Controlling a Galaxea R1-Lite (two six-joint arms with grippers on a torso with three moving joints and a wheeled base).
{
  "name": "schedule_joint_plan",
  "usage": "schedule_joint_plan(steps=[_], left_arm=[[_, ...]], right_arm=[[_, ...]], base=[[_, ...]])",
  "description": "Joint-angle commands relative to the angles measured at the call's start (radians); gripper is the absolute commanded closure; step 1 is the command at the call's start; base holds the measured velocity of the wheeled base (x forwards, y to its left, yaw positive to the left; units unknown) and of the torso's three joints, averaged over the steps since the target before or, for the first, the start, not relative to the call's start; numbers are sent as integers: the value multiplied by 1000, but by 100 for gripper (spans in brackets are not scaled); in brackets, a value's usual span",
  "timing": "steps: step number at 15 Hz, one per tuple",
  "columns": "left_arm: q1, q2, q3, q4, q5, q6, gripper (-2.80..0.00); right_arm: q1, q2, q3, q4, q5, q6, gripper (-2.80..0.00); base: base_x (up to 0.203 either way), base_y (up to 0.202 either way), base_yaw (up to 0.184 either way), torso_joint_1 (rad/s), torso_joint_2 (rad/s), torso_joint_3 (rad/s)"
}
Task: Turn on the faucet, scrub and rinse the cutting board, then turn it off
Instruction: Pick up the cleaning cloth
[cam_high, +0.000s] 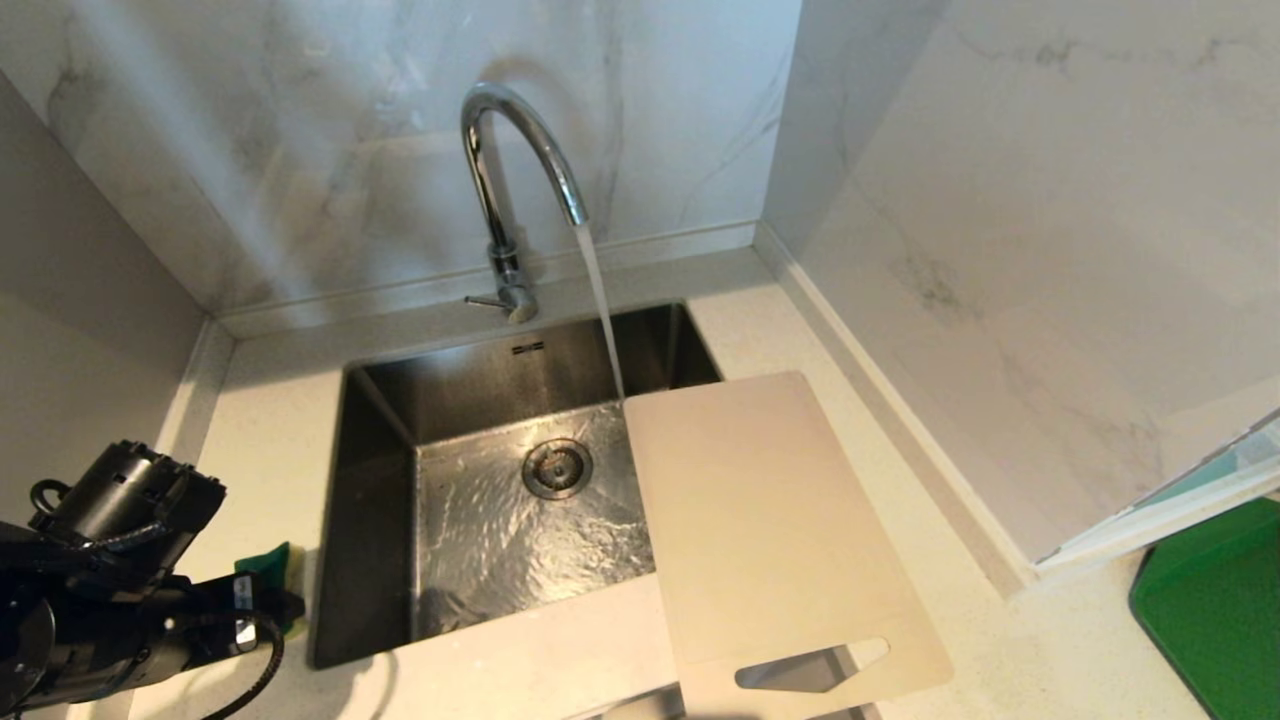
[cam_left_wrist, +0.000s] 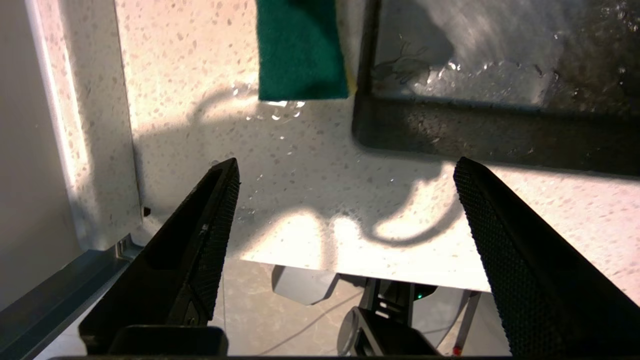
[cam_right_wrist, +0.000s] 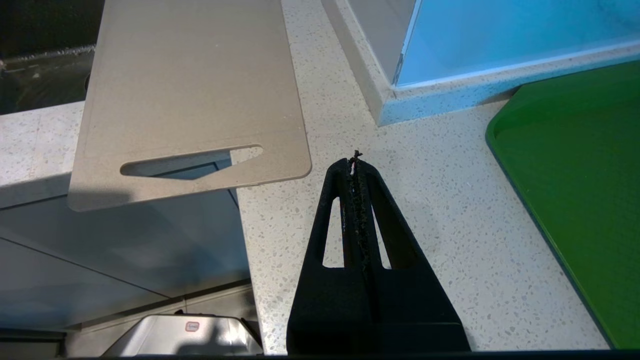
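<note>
Water runs from the chrome faucet, its thin lever sticking out at the base. The stream falls into the sink just past the far left corner of the beige cutting board. The board lies over the sink's right rim, its slotted handle end overhanging the counter's front edge. My left gripper hangs open and empty over the counter's front left part. A green sponge lies apart from it beside the sink. My right gripper is shut and empty, over the counter right of the board's handle.
My left arm fills the near left corner, the sponge peeking out behind it. A dark green tray lies at the far right. Marble walls close the back and right, and a side wall stands on the left.
</note>
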Motion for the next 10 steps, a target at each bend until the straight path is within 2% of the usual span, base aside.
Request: schedule_joint_plan(steps=[1,3,5,7,10], left_arm=[[12,-14,28,1,0,-4,-280],[32,-10,36,-2,-23,-15,-280],[35,-6,42,-2,-45,-61,-280],[44,11,44,-2,-60,-70,-280],[136,53,44,-30,-139,-87,-280]], right_arm=[[0,0,0,0,0,0,0],[0,0,0,0,0,0,0],[0,0,0,0,0,0,0],[0,0,0,0,0,0,0],[0,0,0,0,0,-2,0]], base=[[0,0,0,0,0,0],[0,0,0,0,0,0],[0,0,0,0,0,0],[0,0,0,0,0,0],[0,0,0,0,0,0]])
